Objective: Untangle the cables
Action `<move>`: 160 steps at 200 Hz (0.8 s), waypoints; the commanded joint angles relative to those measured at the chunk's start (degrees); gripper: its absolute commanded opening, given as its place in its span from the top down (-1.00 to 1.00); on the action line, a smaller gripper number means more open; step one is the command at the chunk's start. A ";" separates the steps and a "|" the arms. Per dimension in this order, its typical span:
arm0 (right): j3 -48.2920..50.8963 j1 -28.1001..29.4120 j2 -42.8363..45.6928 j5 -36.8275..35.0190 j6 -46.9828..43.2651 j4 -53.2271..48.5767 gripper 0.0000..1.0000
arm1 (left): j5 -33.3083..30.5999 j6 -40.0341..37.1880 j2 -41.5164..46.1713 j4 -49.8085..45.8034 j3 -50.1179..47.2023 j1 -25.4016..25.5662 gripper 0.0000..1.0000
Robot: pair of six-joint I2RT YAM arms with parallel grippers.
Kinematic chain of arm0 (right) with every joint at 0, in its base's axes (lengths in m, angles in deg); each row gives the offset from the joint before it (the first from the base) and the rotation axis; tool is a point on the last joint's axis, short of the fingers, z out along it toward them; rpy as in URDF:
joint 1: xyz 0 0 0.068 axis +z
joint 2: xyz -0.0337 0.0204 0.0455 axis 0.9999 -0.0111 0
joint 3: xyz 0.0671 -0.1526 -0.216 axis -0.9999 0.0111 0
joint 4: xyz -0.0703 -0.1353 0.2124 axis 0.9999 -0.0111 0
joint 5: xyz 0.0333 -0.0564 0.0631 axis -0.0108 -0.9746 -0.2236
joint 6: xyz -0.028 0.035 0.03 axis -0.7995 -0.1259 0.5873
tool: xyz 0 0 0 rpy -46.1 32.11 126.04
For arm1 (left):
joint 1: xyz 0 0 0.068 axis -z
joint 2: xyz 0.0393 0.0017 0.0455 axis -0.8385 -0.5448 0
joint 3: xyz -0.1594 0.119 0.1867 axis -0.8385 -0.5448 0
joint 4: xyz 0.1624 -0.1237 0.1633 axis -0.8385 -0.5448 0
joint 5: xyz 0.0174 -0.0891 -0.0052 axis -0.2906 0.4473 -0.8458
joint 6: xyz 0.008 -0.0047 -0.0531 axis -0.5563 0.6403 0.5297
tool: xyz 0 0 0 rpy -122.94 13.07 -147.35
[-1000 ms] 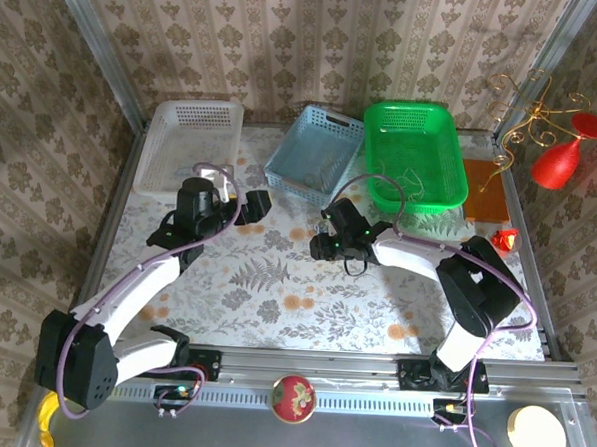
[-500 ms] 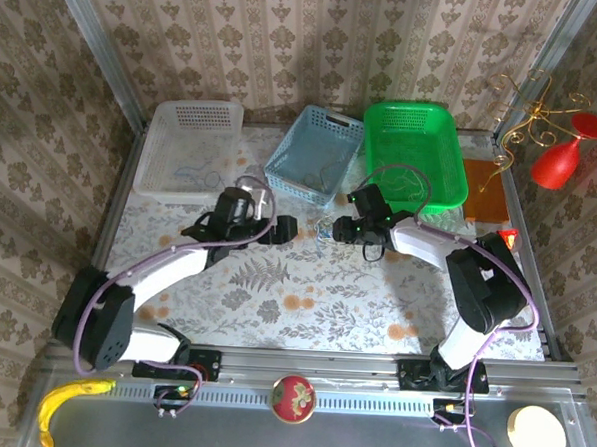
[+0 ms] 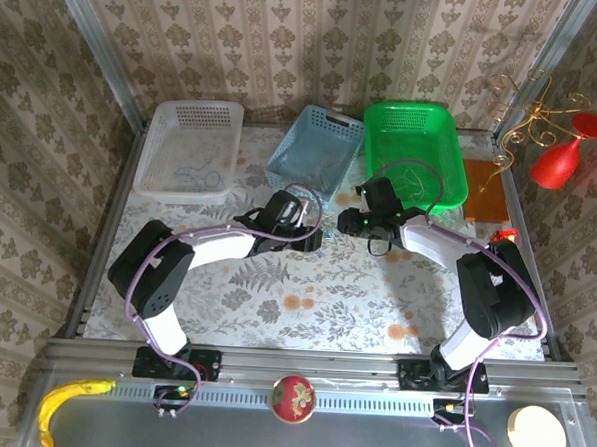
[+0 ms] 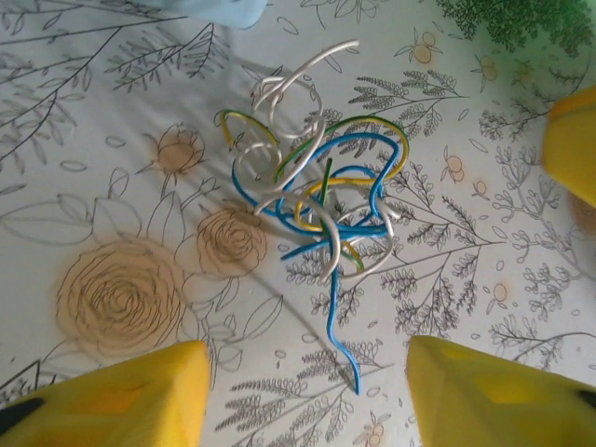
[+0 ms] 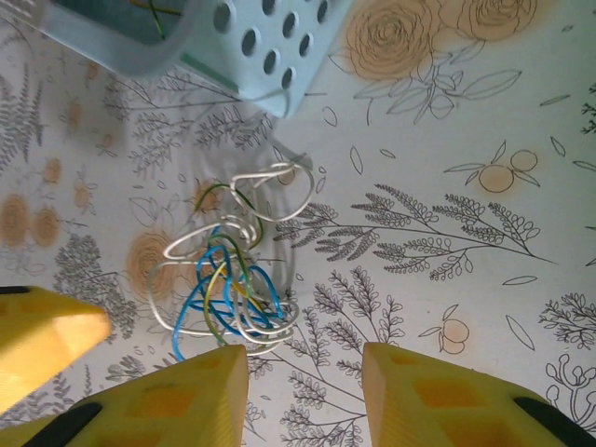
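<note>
Two arms now close on the cables point(image 4: 312, 200). The left gripper point(image 4: 307, 349) has swung in from the white basket point(image 3: 187, 148) at far left to mid-table and narrowed its jaws, which stand parted and empty. The right gripper point(image 5: 304, 352) has eased slightly right, its jaws also apart with nothing between them. Still knotted, the cables lie on the table point(image 4: 112, 168) just near of the blue basket point(image 5: 270, 65), between both grippers, just ahead of their fingertips; a two-sided pull looks next.
</note>
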 commanded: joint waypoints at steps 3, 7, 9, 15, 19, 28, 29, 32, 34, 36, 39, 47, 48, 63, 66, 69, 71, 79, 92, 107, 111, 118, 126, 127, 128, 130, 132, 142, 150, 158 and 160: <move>1.10 -0.50 2.15 0.79 0.88 1.53 0.22 | -3.00 -1.07 -2.38 -2.73 3.07 0.77 -0.03; 1.15 -0.48 2.28 0.81 0.86 1.62 0.22 | -3.07 -1.03 -2.75 -2.82 3.44 0.89 -0.01; 1.23 -0.44 2.34 0.81 0.86 1.62 0.22 | -3.16 -1.06 -2.88 -2.86 3.60 0.86 0.00; 1.32 -0.59 2.54 0.76 0.84 1.67 0.23 | -3.27 -1.17 -3.36 -3.04 4.06 1.05 0.04; 1.41 -0.56 2.64 0.80 0.88 1.65 0.23 | -3.35 -1.24 -3.65 -3.13 4.29 1.24 0.06; 1.57 -0.65 2.92 0.75 0.94 1.73 0.23 | -3.33 -1.40 -4.31 -3.27 4.97 1.35 0.09; 1.59 -0.59 2.97 0.74 0.97 1.75 0.23 | -3.27 -1.37 -4.42 -3.26 5.00 1.41 0.10; 1.71 -0.67 3.00 0.72 0.92 1.76 0.23 | -3.31 -1.41 -4.61 -3.35 5.25 1.45 0.12; 1.70 -0.69 3.05 0.72 0.96 1.74 0.23 | -3.28 -1.42 -4.73 -3.41 5.44 1.53 0.13; 1.69 -0.67 3.04 0.72 1.03 1.80 0.23 | -3.28 -1.42 -4.89 -3.47 5.57 1.53 0.14; 1.81 -0.69 3.08 0.76 1.00 1.85 0.23 | -3.22 -1.42 -5.10 -3.50 5.81 1.59 0.15; 1.94 -0.78 3.27 0.85 1.11 1.88 0.23 | -3.17 -1.49 -5.66 -3.61 6.37 1.73 0.18; 1.95 -0.74 3.27 0.87 1.14 1.87 0.23 | -3.19 -1.50 -5.76 -3.61 6.44 1.73 0.18; 2.19 -0.71 3.53 0.98 1.20 1.94 0.24 | -3.25 -1.68 -6.71 -4.11 7.29 2.02 0.24; 2.22 -0.71 3.49 0.98 1.25 2.02 0.24 | -3.28 -1.61 -6.89 -4.10 7.47 2.08 0.26; 2.26 -0.71 3.60 1.03 1.18 2.00 0.24 | -3.27 -1.68 -7.05 -4.21 7.62 2.13 0.27; 2.23 -0.74 3.62 1.04 1.18 1.96 0.24 | -3.36 -1.64 -7.12 -4.24 7.70 2.16 0.28; 2.42 -0.77 3.76 1.02 1.29 2.06 0.24 | -3.39 -1.73 -7.47 -4.33 7.95 2.30 0.30; 2.60 -0.84 4.05 1.07 1.28 2.14 0.24 | -3.49 -1.74 -8.06 -4.47 8.32 2.35 0.34; 2.74 -0.87 4.32 1.18 1.37 2.22 0.25 | -3.55 -1.66 -8.62 -4.50 8.64 2.42 0.38; 2.86 -0.81 4.41 1.16 1.37 2.21 0.25 | -3.53 -1.67 -8.79 -4.54 8.72 2.51 0.39; 2.89 -0.87 4.50 1.16 1.44 2.27 0.25 | -3.49 -1.66 -9.01 -4.58 8.91 2.44 0.41; 2.93 -0.87 4.66 1.16 1.46 2.29 0.25 | -3.52 -1.76 -9.27 -4.66 9.06 2.46 0.43; 2.97 -0.87 4.71 1.16 1.45 2.29 0.25 | -3.50 -1.77 -9.27 -4.66 9.02 2.45 0.44; 2.99 -0.87 4.70 1.16 1.44 2.29 0.25 | -3.49 -1.77 -9.28 -4.66 9.05 2.49 0.44; 2.98 -0.83 4.75 1.16 1.46 2.25 0.25 | -3.48 -1.75 -9.35 -4.66 9.04 2.49 0.45; 2.96 -0.86 4.81 1.16 1.44 2.22 0.25 | -3.50 -1.75 -9.43 -4.66 9.09 2.52 0.46; 3.00 -0.91 4.86 1.28 1.44 2.22 0.25 | -3.51 -1.73 -9.62 -4.79 9.08 2.44 0.50; 2.95 -0.94 5.02 1.25 1.51 2.20 0.26 | -3.55 -1.68 -9.80 -4.76 9.17 2.46 0.53; 2.96 -0.96 5.16 1.35 1.44 2.15 0.25 | -3.55 -1.66 -9.97 -4.83 9.17 2.45 0.56; 3.00 -0.92 5.20 1.34 1.51 2.19 0.25 | -3.56 -1.64 -9.98 -4.79 9.16 2.55 0.56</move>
